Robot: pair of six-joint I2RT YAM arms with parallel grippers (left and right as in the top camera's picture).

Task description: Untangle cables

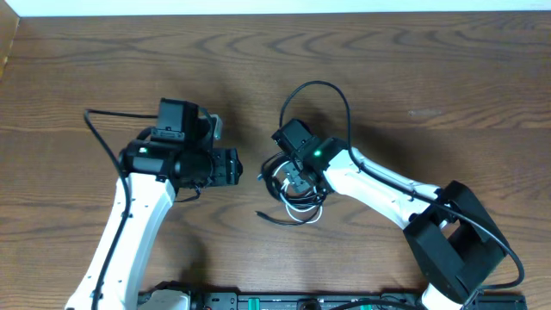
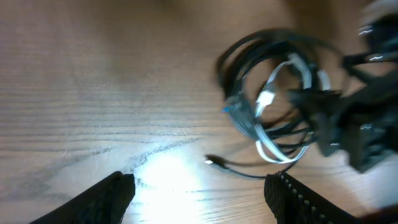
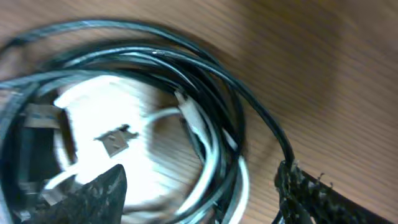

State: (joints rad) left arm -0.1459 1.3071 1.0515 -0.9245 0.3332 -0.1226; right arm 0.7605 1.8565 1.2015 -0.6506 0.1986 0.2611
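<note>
The cables (image 1: 297, 200) lie as one tangled coil of black and white cords on the wooden table, between the two arms. My right gripper (image 1: 297, 182) hovers right over the coil. In the right wrist view it (image 3: 199, 190) is open, its fingers astride the cables (image 3: 205, 124) with several strands running between them. My left gripper (image 1: 245, 168) stands just left of the coil, open over bare wood (image 2: 202, 186), with the cables (image 2: 273, 106) ahead to its right. A loose black plug end (image 2: 211, 162) trails out toward it.
Thicker black robot wires arch over the right arm (image 1: 323, 90) and out to the left of the left arm (image 1: 99, 129). The arms' base bar (image 1: 258, 301) runs along the near edge. The table's far edge (image 1: 275, 14) is at the top.
</note>
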